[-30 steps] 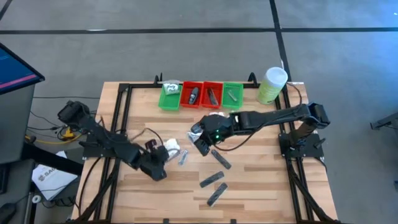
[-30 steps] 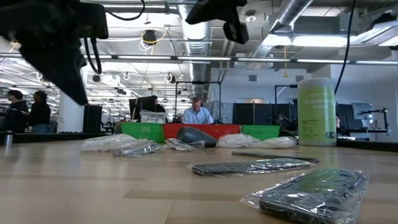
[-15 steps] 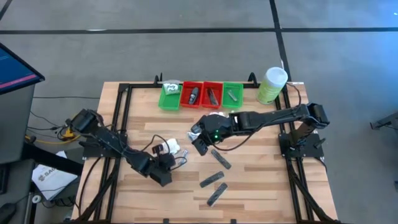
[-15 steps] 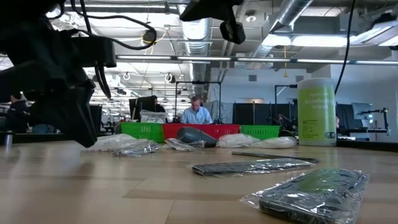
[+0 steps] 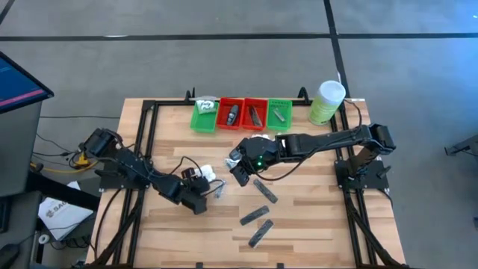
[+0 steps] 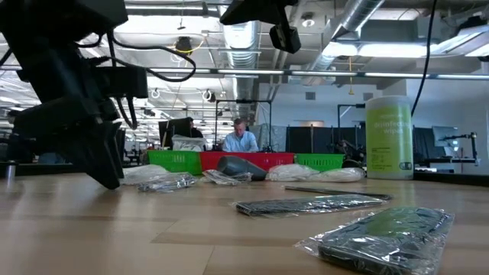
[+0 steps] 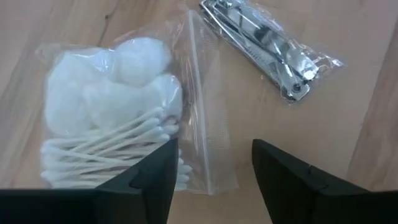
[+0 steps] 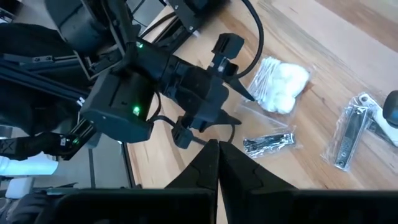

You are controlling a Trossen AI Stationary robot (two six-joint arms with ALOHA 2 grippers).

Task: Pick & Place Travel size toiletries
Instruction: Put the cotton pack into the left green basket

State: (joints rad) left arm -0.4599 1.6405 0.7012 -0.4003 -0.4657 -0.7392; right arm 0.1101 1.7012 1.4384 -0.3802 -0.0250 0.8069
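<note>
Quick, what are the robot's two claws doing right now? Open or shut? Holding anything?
Left gripper: open, empty, right by the white packet of cotton swabs.
Right gripper: shut, holding nothing that shows, mid-table.

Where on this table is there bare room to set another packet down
The table is bare along its near right side, right of the flat bars, and in the near left corner. It's also bare between the trays and the left rail. The middle is crowded: cotton packet, left gripper and right gripper.
</note>
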